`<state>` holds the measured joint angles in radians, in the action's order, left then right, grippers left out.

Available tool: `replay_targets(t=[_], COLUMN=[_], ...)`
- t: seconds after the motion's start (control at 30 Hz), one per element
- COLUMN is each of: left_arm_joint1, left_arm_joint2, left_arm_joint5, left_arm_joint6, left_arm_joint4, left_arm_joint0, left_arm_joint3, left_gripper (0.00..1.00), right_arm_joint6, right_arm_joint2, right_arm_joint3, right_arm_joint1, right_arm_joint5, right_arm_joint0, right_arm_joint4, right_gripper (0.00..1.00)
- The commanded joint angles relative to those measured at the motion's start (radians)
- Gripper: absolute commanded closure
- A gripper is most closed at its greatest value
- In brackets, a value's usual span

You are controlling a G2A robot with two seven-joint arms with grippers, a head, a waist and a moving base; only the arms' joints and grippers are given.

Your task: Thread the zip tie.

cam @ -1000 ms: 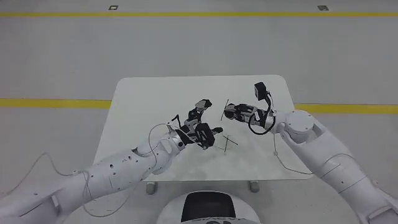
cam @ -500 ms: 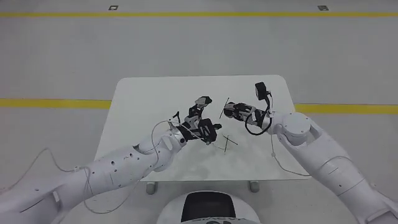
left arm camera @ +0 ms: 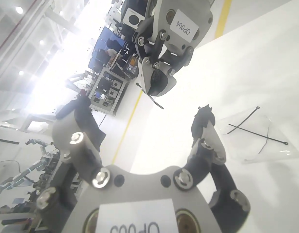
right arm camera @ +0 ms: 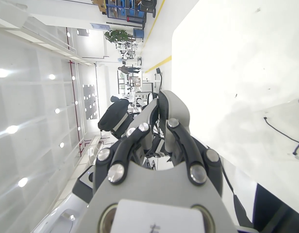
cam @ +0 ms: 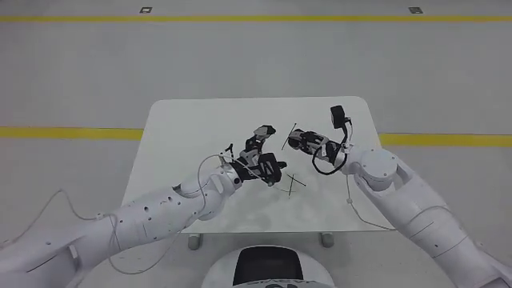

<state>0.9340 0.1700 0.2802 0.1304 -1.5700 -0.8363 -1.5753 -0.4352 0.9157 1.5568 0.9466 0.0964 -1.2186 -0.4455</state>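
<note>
A black zip tie point(left arm camera: 151, 98) is pinched in my right gripper point(left arm camera: 155, 90), which is shut on it above the white table point(cam: 184, 128); both ends stick out past the fingers. In the right wrist view the zip tie point(right arm camera: 160, 79) rises from the closed right gripper point(right arm camera: 159, 99). My left gripper point(left arm camera: 142, 112) is open, a short way from the tie's free end and facing it, with nothing between its fingers. From above, the left gripper point(cam: 269, 150) and the right gripper point(cam: 294, 139) sit close together over the table's middle, with the zip tie point(cam: 289, 135) between them.
Several loose black zip ties point(left arm camera: 256, 132) lie crossed on a clear plastic sheet point(left arm camera: 280, 151) on the table, just nearer the robot than the grippers; from above the loose ties point(cam: 294, 184) are near the front edge. The table's far half is bare.
My left gripper has shifted slightly toward the right gripper and the held zip tie. The right gripper has stayed almost in place, still shut on the tie.
</note>
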Motion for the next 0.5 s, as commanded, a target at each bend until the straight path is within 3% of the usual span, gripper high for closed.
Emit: replay_targets(t=[0.0,0.03,0.07,0.2,0.47], left_arm_joint1=[0.0,0.0,0.0,0.0,0.004], left_arm_joint2=[0.0,0.0,0.0,0.0,0.0], left_arm_joint5=[-0.006,-0.008,-0.009,-0.011,-0.015], left_arm_joint6=[0.001,0.0,-0.002,-0.005,-0.003], left_arm_joint4=[0.0,0.0,0.0,0.0,0.0], left_arm_joint0=[0.001,0.001,0.002,0.003,0.004], left_arm_joint3=[0.0,0.0,0.001,0.003,0.011], left_gripper=[0.25,0.37,0.43,0.58,0.65], right_arm_joint6=[-0.004,-0.004,-0.003,0.006,-0.008], right_arm_joint2=[0.0,0.001,0.0,0.003,0.012], right_arm_joint3=[-0.004,-0.006,-0.007,-0.006,-0.007], right_arm_joint1=[0.003,0.005,0.007,0.013,0.023], right_arm_joint5=[0.001,0.003,0.004,0.009,0.014], right_arm_joint0=[0.0,0.002,0.002,0.001,-0.004], right_arm_joint4=[0.001,0.005,0.008,0.024,0.039], right_gripper=[1.0,1.0,1.0,1.0,1.0])
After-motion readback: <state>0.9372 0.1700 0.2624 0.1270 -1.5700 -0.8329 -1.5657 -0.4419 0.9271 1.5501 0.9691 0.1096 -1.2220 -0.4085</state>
